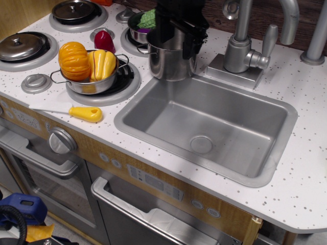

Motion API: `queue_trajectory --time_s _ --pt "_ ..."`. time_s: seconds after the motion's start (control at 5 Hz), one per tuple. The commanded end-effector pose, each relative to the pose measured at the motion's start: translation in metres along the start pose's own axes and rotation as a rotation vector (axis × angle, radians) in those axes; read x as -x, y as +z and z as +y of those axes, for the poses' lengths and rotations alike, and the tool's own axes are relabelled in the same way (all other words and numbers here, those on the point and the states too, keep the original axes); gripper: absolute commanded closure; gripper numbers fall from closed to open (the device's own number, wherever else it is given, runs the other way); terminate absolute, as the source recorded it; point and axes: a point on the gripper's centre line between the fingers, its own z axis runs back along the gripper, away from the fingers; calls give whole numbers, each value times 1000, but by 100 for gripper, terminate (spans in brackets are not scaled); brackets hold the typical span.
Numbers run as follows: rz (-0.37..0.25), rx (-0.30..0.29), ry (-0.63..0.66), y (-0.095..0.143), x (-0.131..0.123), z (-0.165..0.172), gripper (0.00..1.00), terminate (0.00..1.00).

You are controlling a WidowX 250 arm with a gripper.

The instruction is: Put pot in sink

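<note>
The tall shiny steel pot (168, 64) stands upright on the counter at the sink's back left corner. The grey sink (153, 102) has a round drain and holds nothing. My black gripper (180, 43) hangs right over the pot's mouth, turned sideways. One finger (193, 45) reaches down over the pot's right rim. The other seems to dip inside the pot. The jaws look apart and the pot rests on the counter.
A shallow pan with orange and yellow vegetables (89, 64) sits on the front burner. A pan with green and purple vegetables (144, 23) sits behind the pot. The faucet (240, 46) stands right of the pot. A yellow-handled knife (84, 113) lies near the counter's front edge.
</note>
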Motion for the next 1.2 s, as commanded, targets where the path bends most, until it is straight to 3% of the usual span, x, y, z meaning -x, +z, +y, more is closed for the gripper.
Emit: queue_trajectory --time_s 0.0,0.4,0.8,1.0 --pt "-117 -66 -138 14 -21 10 0 0" --pt "-196 8 -166 -20 -13 21 0 0" --pt "-223 83 -134 -45 -6 25 0 0" --pt "-224 92 -107 -46 -4 18 100 0"
